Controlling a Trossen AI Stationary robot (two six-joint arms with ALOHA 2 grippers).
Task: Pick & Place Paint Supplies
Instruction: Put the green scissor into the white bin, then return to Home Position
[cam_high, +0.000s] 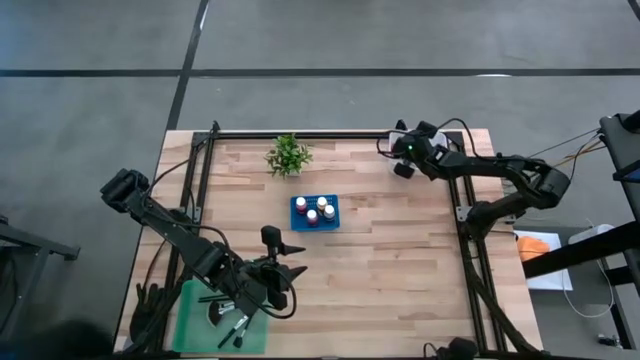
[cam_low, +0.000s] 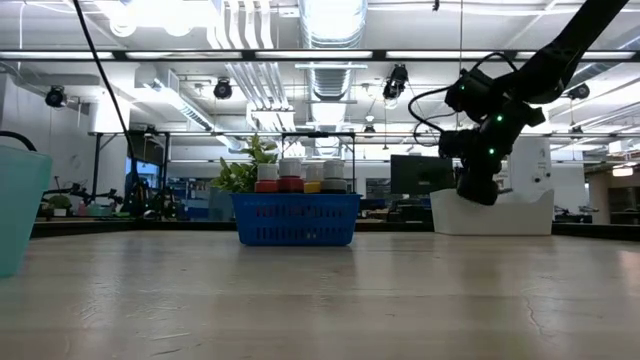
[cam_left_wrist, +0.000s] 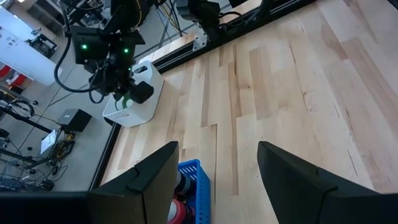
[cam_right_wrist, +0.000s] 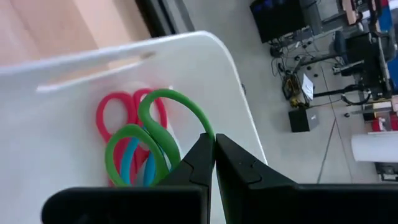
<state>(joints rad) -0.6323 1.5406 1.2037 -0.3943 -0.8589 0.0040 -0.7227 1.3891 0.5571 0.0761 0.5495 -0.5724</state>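
— Progress check, operator: how much of the sorting do you reckon is done?

— Most of it, by the look of things. You've got the paint bottles (cam_high: 315, 210) standing in the blue basket (cam_high: 299, 213) mid-bench, and the brushes (cam_high: 236, 327) lying in the green tray (cam_high: 197, 317) at the left near corner. In the right wrist view, red, blue and green scissors (cam_right_wrist: 138, 140) are together in the white bin (cam_right_wrist: 205, 68) at the far right edge.

— And your grippers?

— Your right gripper (cam_right_wrist: 214, 146) is over that white bin with its fingers pressed together on the green handles. I can see the green scissors still pinched between the tips. Your left gripper (cam_left_wrist: 214, 171) hangs above the bench near the basket, fingers parted and holding nothing.

— What's left?

— No loose supplies show on the bench (cam_high: 400, 260); only the potted plant (cam_high: 288, 154) stands apart, and that stays. I'd judge you're at the final release.
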